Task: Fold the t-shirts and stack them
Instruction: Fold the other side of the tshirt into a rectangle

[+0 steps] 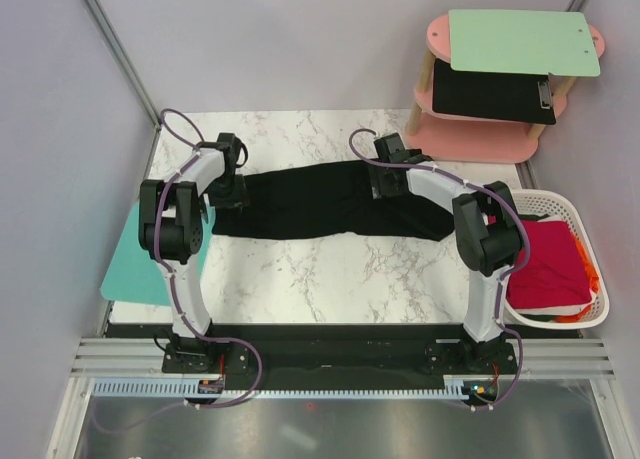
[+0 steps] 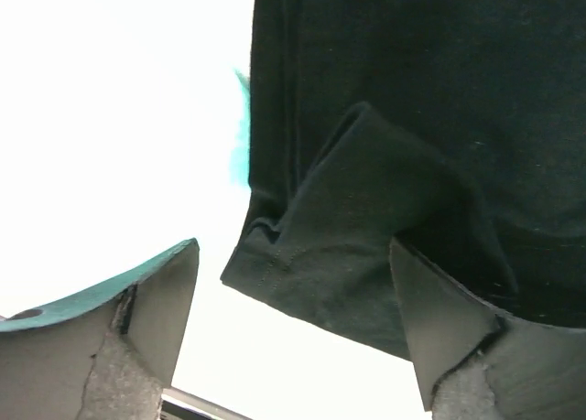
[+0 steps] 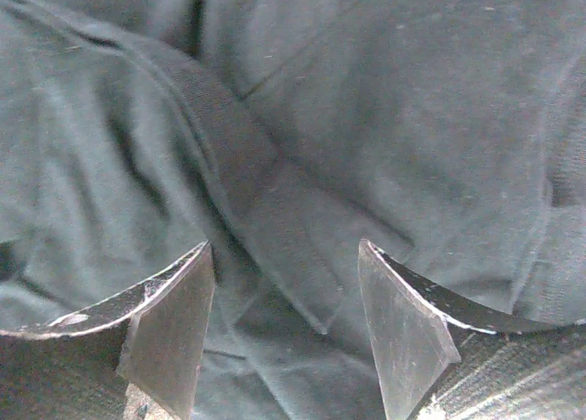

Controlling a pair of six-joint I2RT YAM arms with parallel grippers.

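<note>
The black t-shirt (image 1: 320, 204) lies spread in a long band across the marble table. My left gripper (image 1: 232, 187) is open over its left end; the left wrist view shows a hemmed corner of the shirt (image 2: 366, 210) between the spread fingers (image 2: 156, 301). My right gripper (image 1: 385, 184) is open over the shirt's right part; the right wrist view shows rumpled black cloth with a ribbed band (image 3: 247, 191) between the fingers (image 3: 403, 328). A crimson-red shirt (image 1: 550, 264) lies in the white basket (image 1: 601, 314), with a bit of orange fabric (image 1: 592, 277) at its right edge.
A teal cutting board (image 1: 130, 264) hangs over the table's left edge. A pink two-tier stand (image 1: 470, 139) at the back right holds a mint-green board (image 1: 520, 41) and a black clipboard (image 1: 495, 91). Walls close in on both sides.
</note>
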